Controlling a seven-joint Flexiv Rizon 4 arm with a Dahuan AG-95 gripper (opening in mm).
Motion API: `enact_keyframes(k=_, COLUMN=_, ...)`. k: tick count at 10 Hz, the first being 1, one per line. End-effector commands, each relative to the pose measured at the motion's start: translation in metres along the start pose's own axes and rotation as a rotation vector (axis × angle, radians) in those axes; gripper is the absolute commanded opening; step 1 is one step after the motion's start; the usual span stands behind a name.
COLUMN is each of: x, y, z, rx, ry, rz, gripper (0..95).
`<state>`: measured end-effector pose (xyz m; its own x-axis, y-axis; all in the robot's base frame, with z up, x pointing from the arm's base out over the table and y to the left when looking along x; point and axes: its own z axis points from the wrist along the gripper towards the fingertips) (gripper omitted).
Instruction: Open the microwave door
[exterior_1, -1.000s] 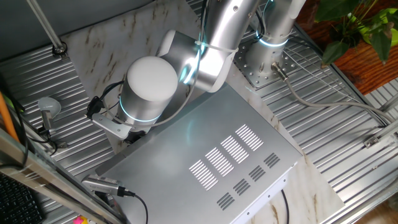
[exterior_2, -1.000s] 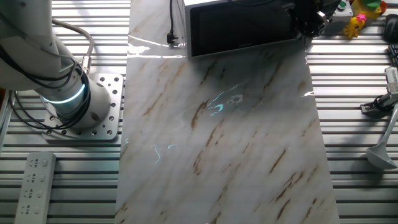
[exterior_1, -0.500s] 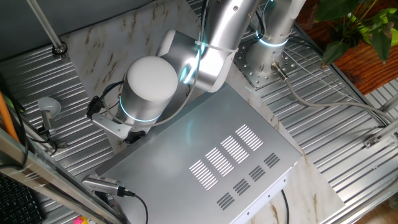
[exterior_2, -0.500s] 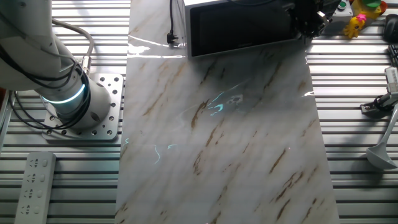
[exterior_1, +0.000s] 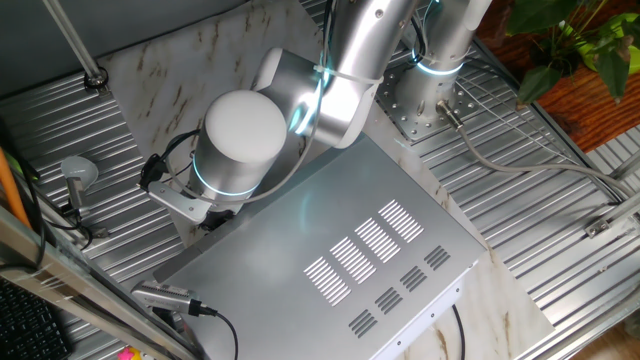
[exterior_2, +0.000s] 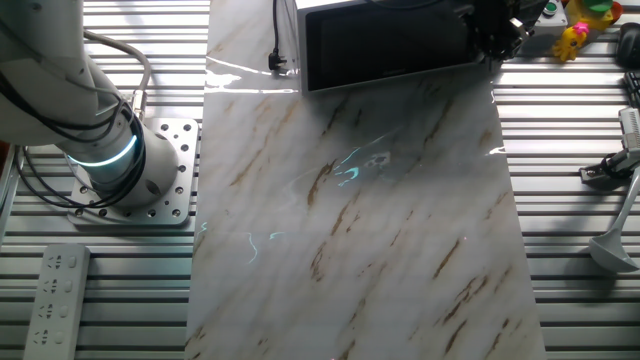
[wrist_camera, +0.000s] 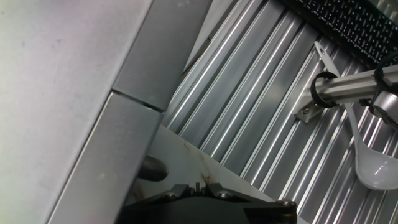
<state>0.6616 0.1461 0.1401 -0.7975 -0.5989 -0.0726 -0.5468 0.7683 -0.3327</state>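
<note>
The microwave (exterior_1: 330, 262) stands on the marble sheet (exterior_2: 360, 220) that covers the middle of the desk (exterior_2: 570, 250), and from above I see only its silver top with the rows of slots. Its front shows in the other fixed view: the microwave door (exterior_2: 385, 45), a flat black glassy panel, lies flush with the box, so it is not yet open.

My pincer (exterior_2: 495, 30) is at the side edge of that door, at the front corner of the box. My wrist and the camera mount hide the fingers from above, and the hand view shows of the hand only its dark base, and the grey wall of the box very close — so I cannot tell how wide the fingers stand, or whether they already touch the door edge.

I judge that I am at the step of engaging the door, with the swing itself not begun. The next move calls for a sure catch on the free edge, then a pull along an arc around the hinge side — not a straight pull, which could drag the whole box over the marble.
</note>
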Motion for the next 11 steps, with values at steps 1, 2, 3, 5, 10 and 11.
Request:
enact_keyframes(k=1, x=-0.0018, y=0.0173, z=0.0012, rx=0.001, ry=-0.001, rz=0.005, gripper=0.0)
enact_keyframes(k=2, x=-0.0018, y=0.0173, z=0.0012, rx=0.001, ry=-0.001, rz=0.003, gripper=0.0)
enact_keyframes(k=3, x=-0.0018, y=0.0173, z=0.0012, rx=0.005, ry=-0.004, rz=0.000, gripper=0.0)
enact_keyframes(k=5, x=-0.0018, y=0.0173, z=0.0012, rx=0.013, ry=0.002, rz=-0.006, gripper=0.0)
enact_keyframes(k=10, x=-0.0018, y=0.0173, z=0.0012, rx=0.021, ry=0.015, rz=-0.010, gripper=0.0)
enact_keyframes(k=11, x=-0.0018, y=0.0173, z=0.0012, rx=0.015, ry=0.012, rz=0.003, gripper=0.0)
